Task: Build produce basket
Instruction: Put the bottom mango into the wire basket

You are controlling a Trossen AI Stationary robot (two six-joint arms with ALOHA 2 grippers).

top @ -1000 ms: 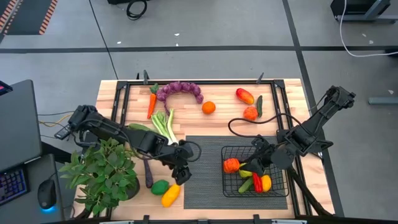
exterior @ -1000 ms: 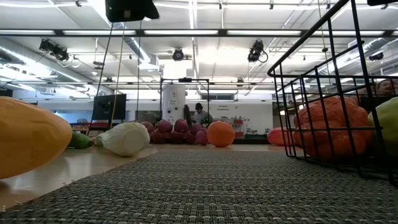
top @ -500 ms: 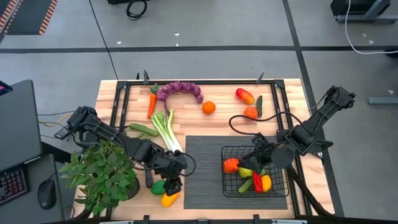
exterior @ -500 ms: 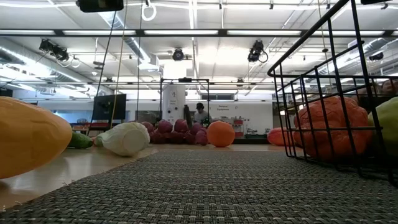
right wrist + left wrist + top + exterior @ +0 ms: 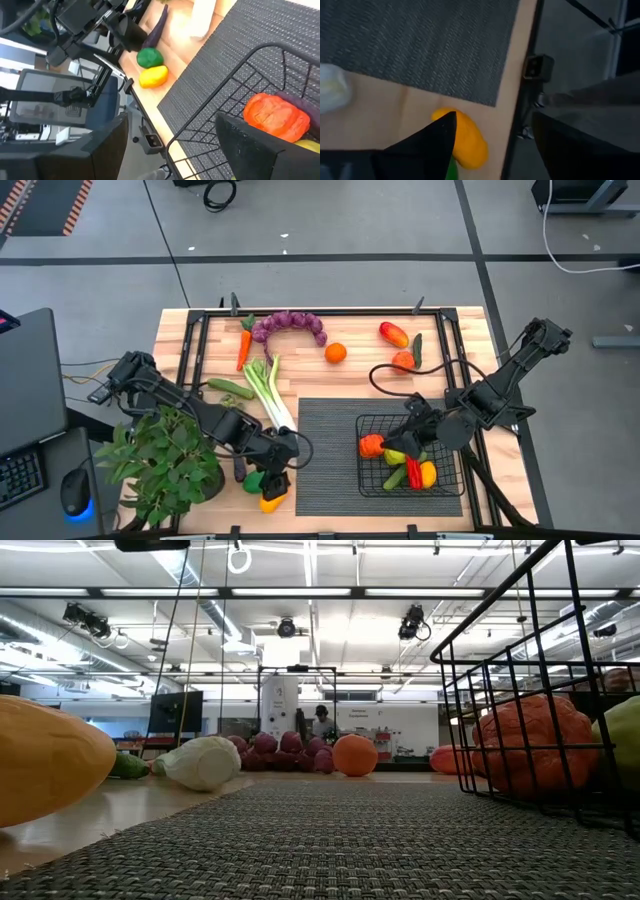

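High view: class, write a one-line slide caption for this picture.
Left gripper hovers open over yellow pepper beside the mat; right gripper waits open over the part-filled basket.

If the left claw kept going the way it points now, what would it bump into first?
Most likely the yellow pepper, which lies just ahead between the open left claw's fingers, with the green lime beside it; depth is hard to judge.

Beside one basket [image 5: 445,480] holding about five produce pieces lie one leek [image 5: 268,392], one carrot [image 5: 243,347], one orange [image 5: 335,352].
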